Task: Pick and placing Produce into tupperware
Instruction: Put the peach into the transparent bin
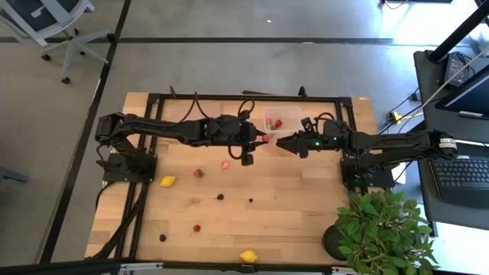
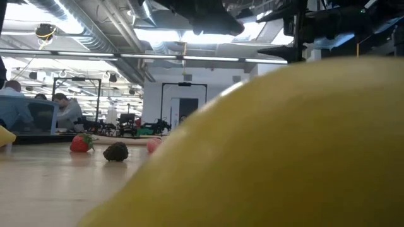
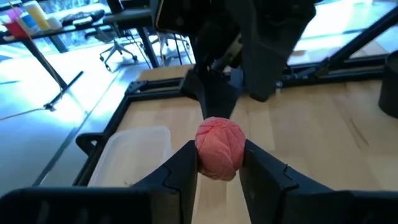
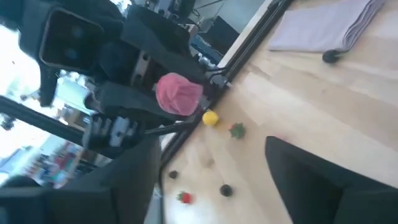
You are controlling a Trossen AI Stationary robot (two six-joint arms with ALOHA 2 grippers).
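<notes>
Two grippers meet near the desk's [image 1: 306, 221] far edge, just beside the clear tupperware [image 1: 273, 122]: the left gripper [image 3: 219, 163] has its fingers clenched on a pink-red produce piece [image 3: 219, 148], while the right gripper [image 1: 284, 142] faces it with fingers spread apart. Two red pieces lie inside the tupperware, and a yellow lemon [image 1: 248, 257] sits at the near edge

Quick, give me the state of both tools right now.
Left tool: closed on a pink-red fruit piece, near the tupperware.
Right tool: open, holding nothing, facing the left one.
</notes>
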